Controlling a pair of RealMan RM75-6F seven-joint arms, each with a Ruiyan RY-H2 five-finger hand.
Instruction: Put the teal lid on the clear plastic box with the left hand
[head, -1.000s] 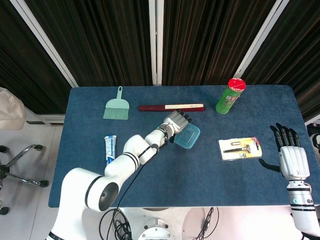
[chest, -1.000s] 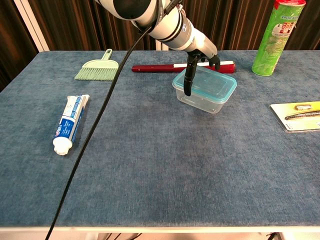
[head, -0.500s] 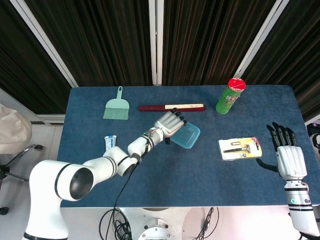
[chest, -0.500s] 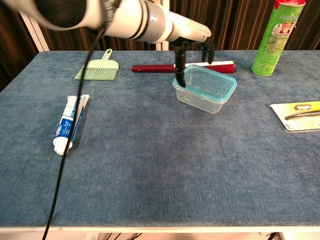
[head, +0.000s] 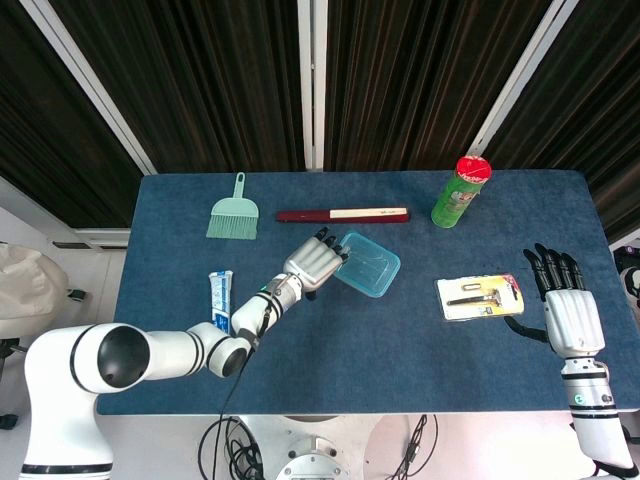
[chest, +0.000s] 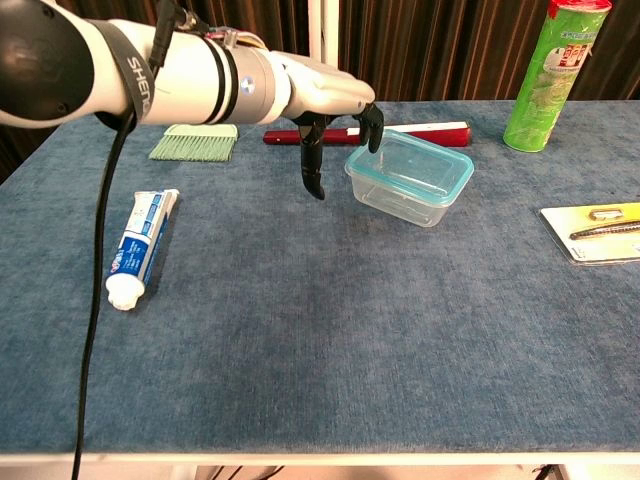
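Teal lid (head: 367, 262) of thin translucent plastic is seated on the clear rectangular plastic box (chest: 409, 192), rim flush all round in the chest view. Box stands on the blue cloth-covered table (chest: 330, 330), just off the fingertips of the left hand (head: 312, 262), on their inner side. Left hand holds nothing; its black-tipped fingers (chest: 314, 178) are apart and hang down, clear of the box and above the cloth. Beyond those fingers lies a dark red and cream flat stick (head: 342, 214); a mint green hand brush (head: 233, 216) sits further off behind the wrist. Right hand (head: 564, 309) is empty, fingers straight and spread, beside a yellow-backed razor card (head: 481, 297)
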